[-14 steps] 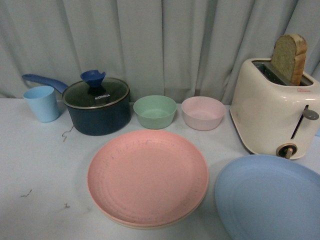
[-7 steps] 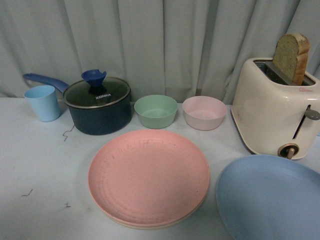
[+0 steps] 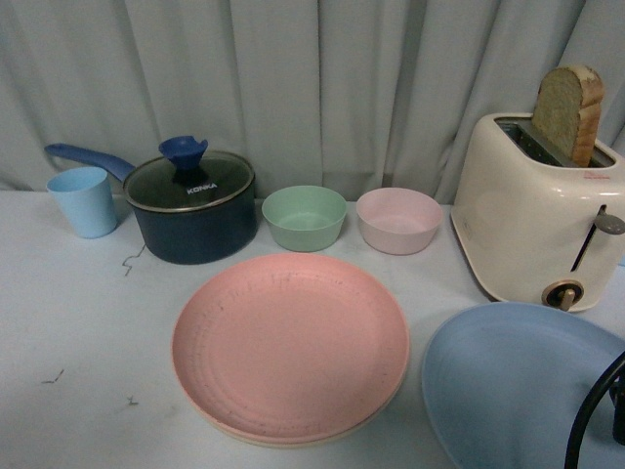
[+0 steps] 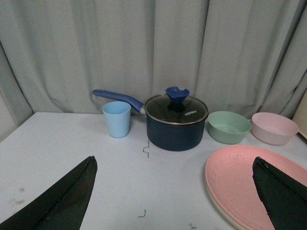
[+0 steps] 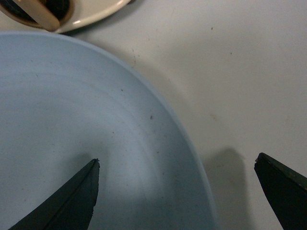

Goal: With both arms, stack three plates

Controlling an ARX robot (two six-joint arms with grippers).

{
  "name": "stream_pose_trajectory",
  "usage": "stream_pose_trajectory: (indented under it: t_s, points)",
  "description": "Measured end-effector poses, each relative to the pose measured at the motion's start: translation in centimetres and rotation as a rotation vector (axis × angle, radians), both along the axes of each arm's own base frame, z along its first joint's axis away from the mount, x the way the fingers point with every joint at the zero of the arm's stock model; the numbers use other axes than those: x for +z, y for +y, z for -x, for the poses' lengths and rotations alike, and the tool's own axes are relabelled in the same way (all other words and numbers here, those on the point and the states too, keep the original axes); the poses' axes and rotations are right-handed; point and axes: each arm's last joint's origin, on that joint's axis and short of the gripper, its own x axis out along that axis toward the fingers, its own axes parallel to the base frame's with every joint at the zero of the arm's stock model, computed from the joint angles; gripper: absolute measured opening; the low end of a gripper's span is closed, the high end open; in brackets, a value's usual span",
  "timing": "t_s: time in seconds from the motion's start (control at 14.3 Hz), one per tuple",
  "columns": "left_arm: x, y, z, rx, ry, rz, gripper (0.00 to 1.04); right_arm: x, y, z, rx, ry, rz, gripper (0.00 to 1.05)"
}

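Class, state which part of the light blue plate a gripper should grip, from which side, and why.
Probably the raised rim of the light blue plate, at its right edge, from above: it lies flat, so only the rim is pinchable; toaster and pink plate block back and left.

saucepan [image 3: 193, 217] (lidded) | cup [image 3: 83, 201] | green bowl [image 3: 304, 217] | pink bowl [image 3: 397, 220] | toaster [image 3: 532, 220]

Toaster [image 3: 527, 220] just behind blue plate [image 3: 508, 381]
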Motion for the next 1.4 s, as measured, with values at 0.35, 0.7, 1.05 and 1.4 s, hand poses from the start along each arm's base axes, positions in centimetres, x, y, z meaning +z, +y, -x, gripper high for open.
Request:
stream_pose_trajectory:
  t_s: [0.35,0.7,1.05,1.4]
  points:
    - [0.0,0.0,0.0,0.0,0.0,0.0,0.98,-0.6,-0.3,0.2,-0.02,-0.006,-0.039,0.36]
    - [0.0,0.0,0.0,0.0,0.0,0.0,0.98,1.5,-1.3,2.1,0.004,-0.068,-0.129,0.03]
    - [0.0,0.0,0.0,0.0,0.0,0.0,0.98,8.3,-0.6,7.9,0.073,-0.184,-0.191,0.03]
    - [0.0,0.0,0.0,0.0,0.0,0.0,0.98,10.4,6.6,2.8,0.188,-0.28,-0.261,0.03]
